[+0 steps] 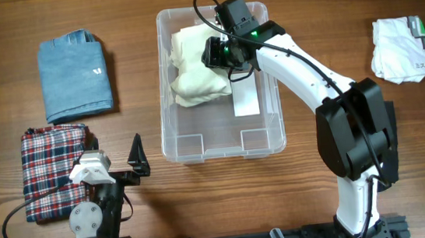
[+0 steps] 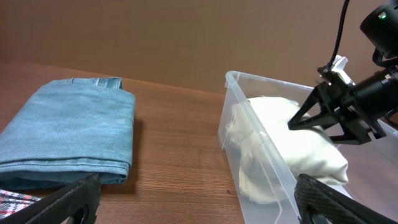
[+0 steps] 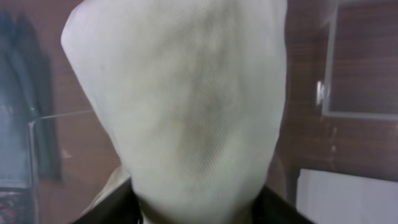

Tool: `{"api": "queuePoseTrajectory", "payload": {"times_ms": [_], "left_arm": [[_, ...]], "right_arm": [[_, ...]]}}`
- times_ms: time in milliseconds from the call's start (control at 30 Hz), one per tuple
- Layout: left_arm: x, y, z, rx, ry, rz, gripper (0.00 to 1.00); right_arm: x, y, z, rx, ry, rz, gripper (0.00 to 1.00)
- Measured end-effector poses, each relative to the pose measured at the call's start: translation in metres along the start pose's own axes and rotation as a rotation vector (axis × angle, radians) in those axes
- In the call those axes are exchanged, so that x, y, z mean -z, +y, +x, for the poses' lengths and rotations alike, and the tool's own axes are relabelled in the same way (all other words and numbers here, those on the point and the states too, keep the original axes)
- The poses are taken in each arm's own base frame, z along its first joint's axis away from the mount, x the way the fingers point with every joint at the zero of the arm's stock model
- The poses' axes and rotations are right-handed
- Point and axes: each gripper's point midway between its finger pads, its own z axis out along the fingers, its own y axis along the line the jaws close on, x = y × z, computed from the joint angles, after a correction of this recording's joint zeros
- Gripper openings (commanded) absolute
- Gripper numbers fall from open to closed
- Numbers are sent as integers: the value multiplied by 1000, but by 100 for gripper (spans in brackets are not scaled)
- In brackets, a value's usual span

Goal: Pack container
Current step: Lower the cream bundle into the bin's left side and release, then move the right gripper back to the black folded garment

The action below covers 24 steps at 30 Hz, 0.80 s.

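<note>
the container (image 1: 224, 154) sits mid-table. inside it, a cloth bundle (image 1: 191, 70) fills the 11 o'clock corner, with a label (image 1: 246, 100) on the floor at the bundle's 4 o'clock. seen from the container, folded denim (image 1: 74, 76) lies at 9 o'clock, a plaid cloth (image 1: 49, 166) at 8 o'clock and a crumpled cloth (image 1: 401, 50) at 3 o'clock, all well apart from it.

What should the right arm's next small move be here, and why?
Probably lift the right gripper straight up and out of the container. The cream cloth already lies inside it and the jaws stand parted over it, so the drop looks done. The folded jeans wait outside, not yet packed.
</note>
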Motion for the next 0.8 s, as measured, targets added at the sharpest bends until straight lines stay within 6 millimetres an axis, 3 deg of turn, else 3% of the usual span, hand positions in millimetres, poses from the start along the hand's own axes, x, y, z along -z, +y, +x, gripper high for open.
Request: {"api": "queuePoseTrajectory", "payload": {"times_ms": [300,433,500,633,700,800], "left_arm": [[0,0,0,0,0,0,100],[0,0,0,0,0,0,100],[0,0,0,0,0,0,100],[0,0,0,0,0,0,100],[0,0,0,0,0,0,100],[0,0,0,0,0,0,100]], "right_arm": [[3,-9,-7,49,-40,55,72],[26,-4,-20,78,-100,68,85],[52,2,-30,97,-158,75,98],[132,4,-50,103,-308,118,100],[170,-13,-58,73,-370,174,100],[218,-57,-68,-15,-442,284,100]]}}
